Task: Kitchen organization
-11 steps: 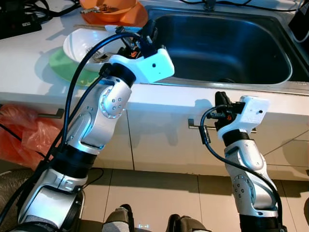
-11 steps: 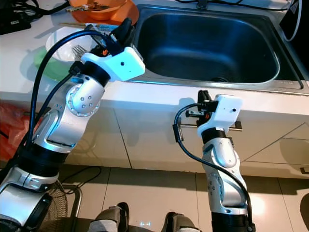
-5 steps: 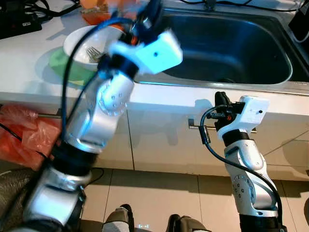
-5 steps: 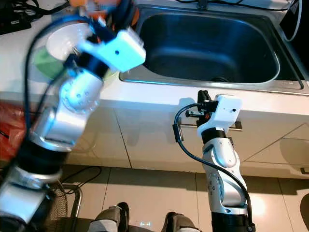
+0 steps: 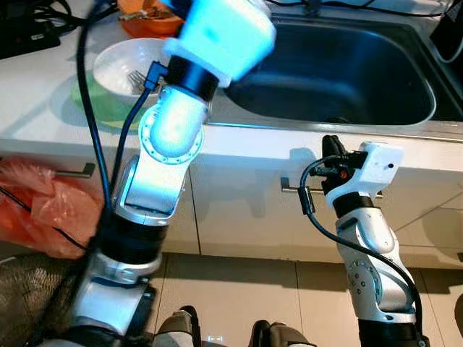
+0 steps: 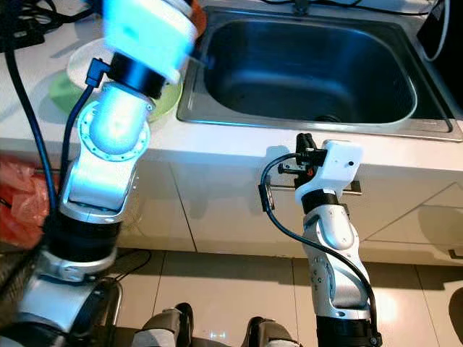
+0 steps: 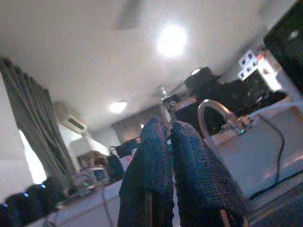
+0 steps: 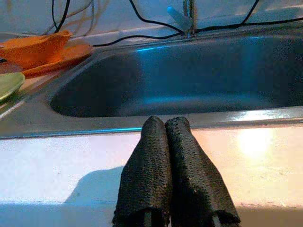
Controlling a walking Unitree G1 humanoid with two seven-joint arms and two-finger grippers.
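My left gripper [image 7: 163,156] has its two fingers pressed together with nothing between them, and in the left wrist view they point up past a curved tap [image 7: 215,113] toward the ceiling lights, so that hand is lifted high and tipped well away from the counter. In the head views the left arm's white wrist housing [image 5: 224,32] is raised over the near left corner of the sink [image 5: 347,65], blurred, with the elbow bent steeply below it.

The dishes I judge to be my work lie below and to the left of that raised hand: a white bowl [image 5: 134,65] with a fork [image 5: 137,76] in it, sitting on a green plate [image 5: 108,108], and behind them an orange bowl [image 5: 148,20] at the back of the counter. The fork's handle lies across the bowl, tines away from the sink as far as I can tell. My left arm is clearly the nearer one; to reach the bowl it would have to come down and swing leftward, away from the sink.

My right gripper [image 8: 163,142] is closed on nothing too, fingers touching along their length, held low at the counter's front edge [image 8: 246,156] and pointing across it into the sink. That arm stands upright in front of the cupboard handle [image 5: 293,186], well apart from the dishes.
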